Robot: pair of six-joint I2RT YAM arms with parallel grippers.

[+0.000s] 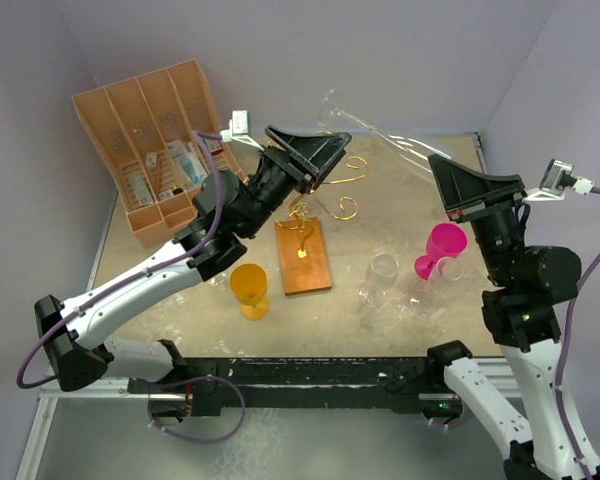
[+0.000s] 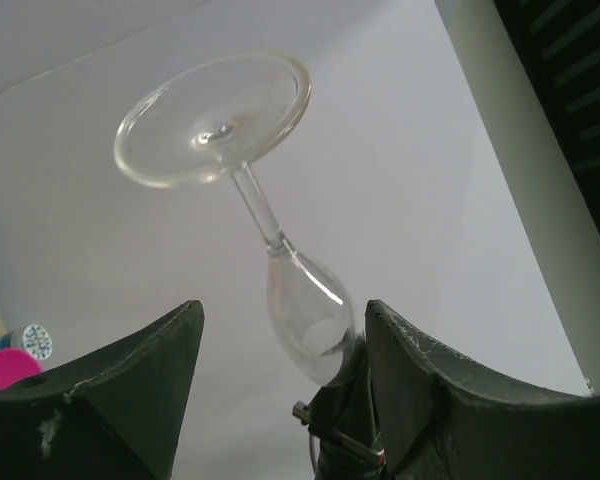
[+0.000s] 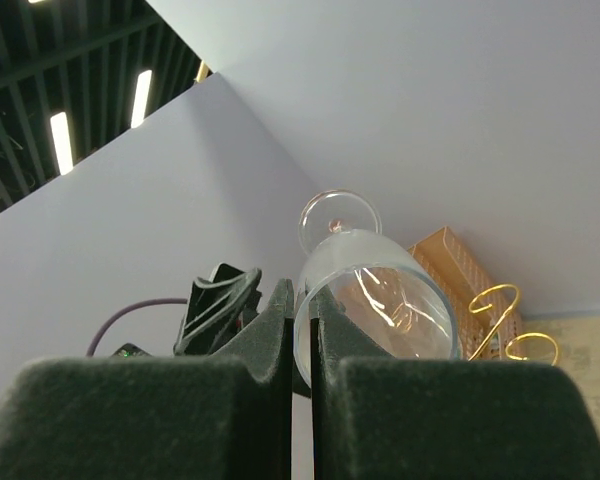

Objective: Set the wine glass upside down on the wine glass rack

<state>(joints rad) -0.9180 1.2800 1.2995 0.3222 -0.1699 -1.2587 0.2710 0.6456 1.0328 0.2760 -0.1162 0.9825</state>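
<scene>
I see the table [image 1: 400, 215] across most of the overhead view, with the organiser box [image 1: 130, 120] in the upper left. The wine glass rack [image 1: 305, 262] stands at centre. My left gripper [image 1: 315, 152] covers part of its upper wirework, so only some gold scrolls show. The wine glass [image 1: 380, 130] is faint against the back wall, above centre and off the rack, with its foot towards the upper left. My right gripper [image 3: 302, 292] is clenched on the bowl's rim wall, which runs into the slit between the pads. In the left wrist view the left fingers [image 2: 130, 370] are spread, one on each side of the bowl. I cannot tell whether they touch it.
</scene>
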